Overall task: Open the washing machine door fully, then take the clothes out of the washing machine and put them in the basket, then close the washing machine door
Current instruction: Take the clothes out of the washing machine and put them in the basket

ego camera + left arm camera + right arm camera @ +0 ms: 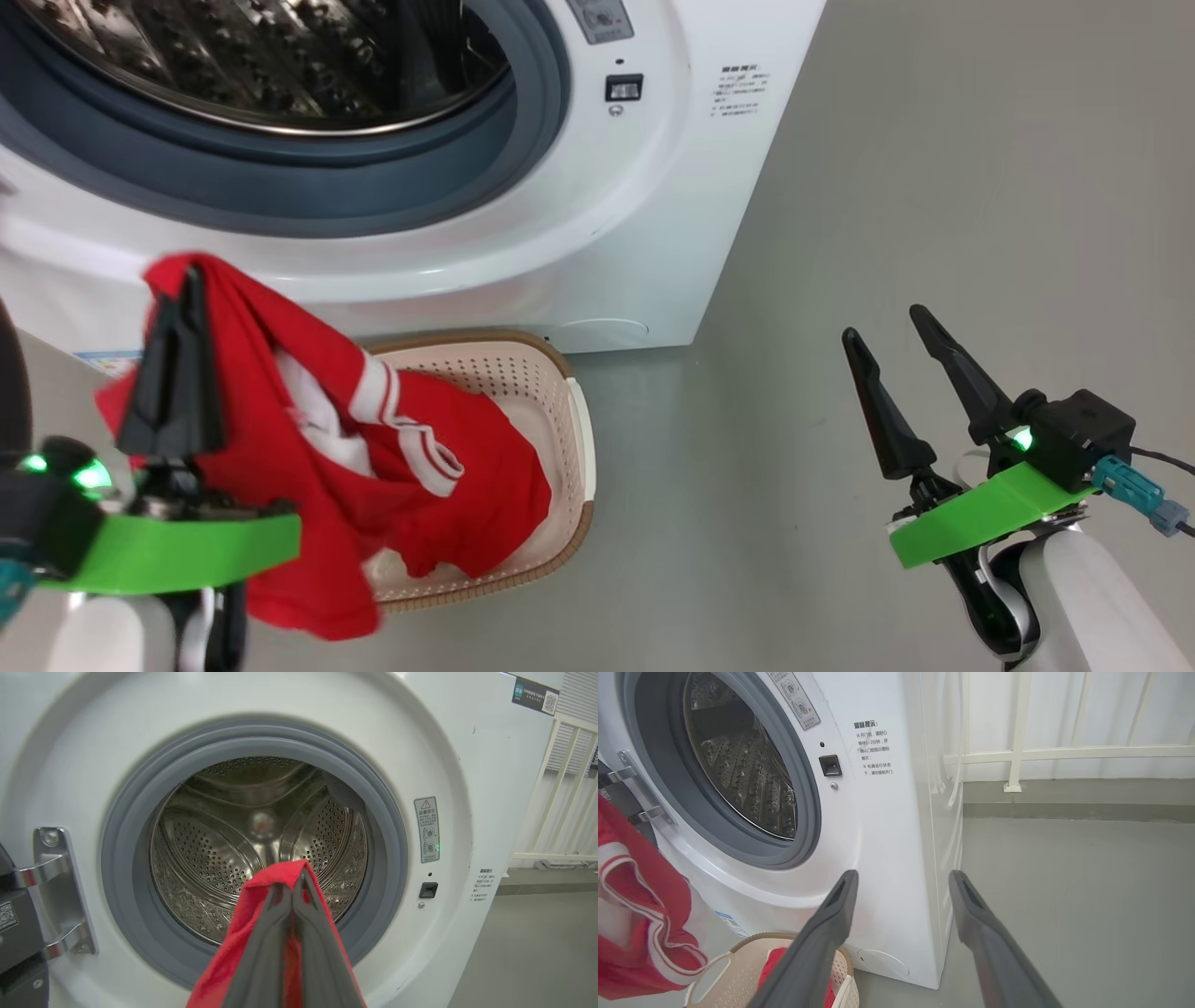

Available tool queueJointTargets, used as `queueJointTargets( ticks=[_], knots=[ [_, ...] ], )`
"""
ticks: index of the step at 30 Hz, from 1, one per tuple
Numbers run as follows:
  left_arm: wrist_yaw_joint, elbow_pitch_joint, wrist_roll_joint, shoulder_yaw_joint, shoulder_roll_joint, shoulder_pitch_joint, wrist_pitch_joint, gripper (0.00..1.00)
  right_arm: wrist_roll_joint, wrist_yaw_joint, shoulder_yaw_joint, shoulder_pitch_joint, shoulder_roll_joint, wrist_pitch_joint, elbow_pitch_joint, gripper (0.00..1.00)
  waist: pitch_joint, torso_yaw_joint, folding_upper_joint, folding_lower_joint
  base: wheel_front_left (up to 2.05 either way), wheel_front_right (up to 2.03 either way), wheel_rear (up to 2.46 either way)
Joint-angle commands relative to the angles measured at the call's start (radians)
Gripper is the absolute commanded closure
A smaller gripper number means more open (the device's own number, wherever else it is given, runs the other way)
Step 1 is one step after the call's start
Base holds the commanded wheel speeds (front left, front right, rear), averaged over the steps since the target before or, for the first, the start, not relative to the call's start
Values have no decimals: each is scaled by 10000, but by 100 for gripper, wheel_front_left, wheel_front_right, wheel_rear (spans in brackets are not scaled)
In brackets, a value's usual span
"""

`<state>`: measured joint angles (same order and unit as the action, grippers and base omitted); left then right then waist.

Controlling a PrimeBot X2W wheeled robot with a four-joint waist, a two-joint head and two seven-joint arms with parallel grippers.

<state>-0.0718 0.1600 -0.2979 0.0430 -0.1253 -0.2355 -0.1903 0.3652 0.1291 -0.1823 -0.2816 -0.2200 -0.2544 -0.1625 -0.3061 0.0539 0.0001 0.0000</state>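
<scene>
The clothes (308, 439), a red garment with white trim bands, hang in front of the washing machine (653, 233), below its round opening. Their top edge is pinched between the closed fingers of the left gripper (189, 280). Their lower folds hang in the air by the basket (523, 373), which sits on the floor just in front of the washing machine's foot. One red fold hangs clear of the basket's near rim. The steel drum (257, 826) inside the washing machine looks empty. The washing machine door (16, 933) stands swung out at the hinge side of the opening, with a dark edge of it in sight. The right gripper (885, 324) hovers to the right of the washing machine, fingers apart and holding nothing. Judged from this, opening and unloading are done; letting the clothes go into the basket and closing the door are left
</scene>
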Motion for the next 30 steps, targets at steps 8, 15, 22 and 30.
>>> queueJointTargets(
  ticks=[8,15,22,30],
  knots=[
    [-60,-1688,-26,26,-145,60,-251,100,8,16,-246,-101,108,-74,325,0,-645,214,-1,0,0,0,0],
    [-360,-4467,-69,365,-223,-975,-595,100,-88,16,-180,-323,303,-74,407,0,-1224,317,-1,0,0,0,0],
    [-552,-7262,111,992,-338,-2519,-707,100,-157,16,-224,-714,496,-74,461,0,-1890,539,-1,0,0,0,0],
    [-584,-9510,271,1511,-397,-3513,-712,100,-215,16,-302,-1090,783,-74,549,0,-2661,922,-1,0,0,0,0]
  ],
)
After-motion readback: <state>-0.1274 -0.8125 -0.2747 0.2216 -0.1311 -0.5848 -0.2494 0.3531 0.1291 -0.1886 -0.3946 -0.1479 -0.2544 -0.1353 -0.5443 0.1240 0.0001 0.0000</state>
